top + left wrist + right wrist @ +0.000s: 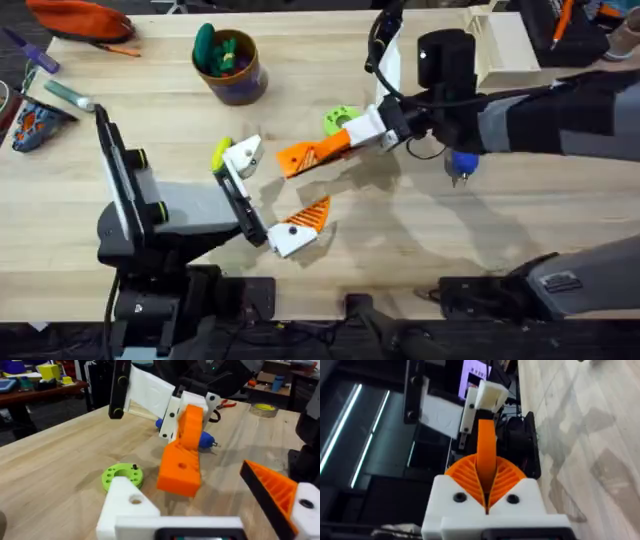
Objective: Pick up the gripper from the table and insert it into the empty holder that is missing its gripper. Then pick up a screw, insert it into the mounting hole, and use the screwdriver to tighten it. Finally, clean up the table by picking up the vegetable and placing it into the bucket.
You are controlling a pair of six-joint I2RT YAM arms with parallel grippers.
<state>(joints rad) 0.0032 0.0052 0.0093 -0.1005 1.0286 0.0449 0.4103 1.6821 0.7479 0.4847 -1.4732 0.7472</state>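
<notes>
Wooden counter (500, 230) carries the work. Right pincer (345, 143) pinches the gripper (312, 154), long axis level, tip toward the holder (243, 156) on the spread left pincer (268, 196). Behind the right pincer sit a green disc (337, 118) and the screwdriver (461, 165); vegetable (220, 155) beside the holder.

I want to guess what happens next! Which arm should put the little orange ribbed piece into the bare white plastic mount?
Right. The right gripper clamps the orange ribbed piece, close beside the bare white plastic mount.
</notes>
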